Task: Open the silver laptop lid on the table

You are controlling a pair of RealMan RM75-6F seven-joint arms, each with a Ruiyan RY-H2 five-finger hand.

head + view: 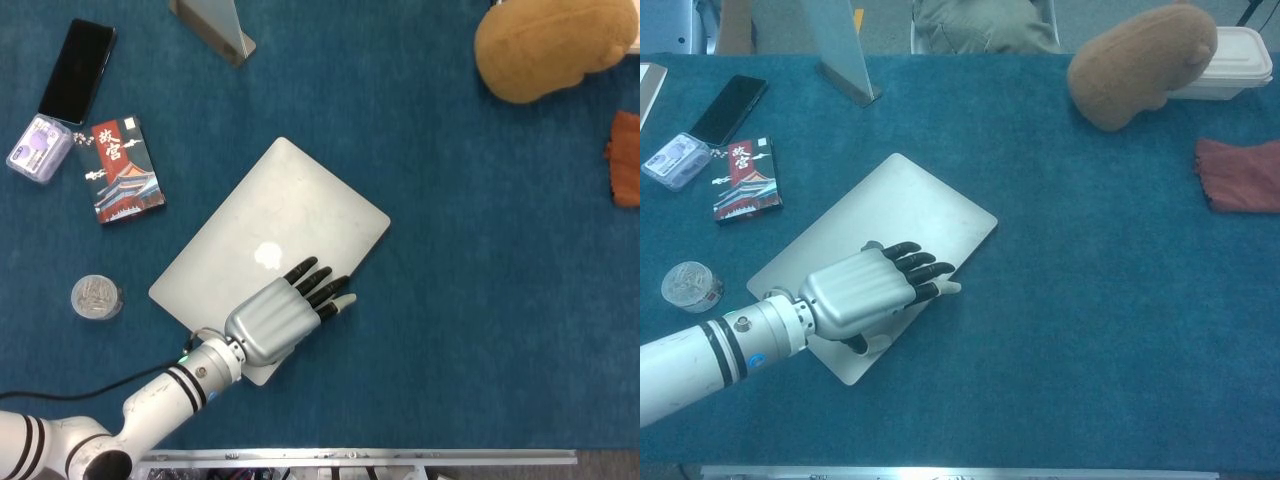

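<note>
The silver laptop (pixel 272 247) is lying closed and flat on the blue table (pixel 470 300), turned at an angle so that one corner is pointing toward the robot. The left hand (pixel 272 319) is resting palm down on the laptop's lid, over the near edge beside that corner, with its dark fingers (pixel 318 286) lying stretched out and a little apart across the lid, just beside the logo. It is clasping nothing; the thumb is over the lid, not hooking under its edge. In the chest view the same hand (pixel 862 293) is covering the laptop (pixel 895 221) along its near right edge.

Left of the laptop, a small booklet (pixel 122 170) is lying near a black phone (pixel 77 71) and a clear little case (pixel 38 148), and a round tin (pixel 96 297) is sitting near the laptop's left corner. Well beyond the laptop to the right, a tan plush toy (pixel 552 48) and a red cloth (pixel 624 160) are lying.
</note>
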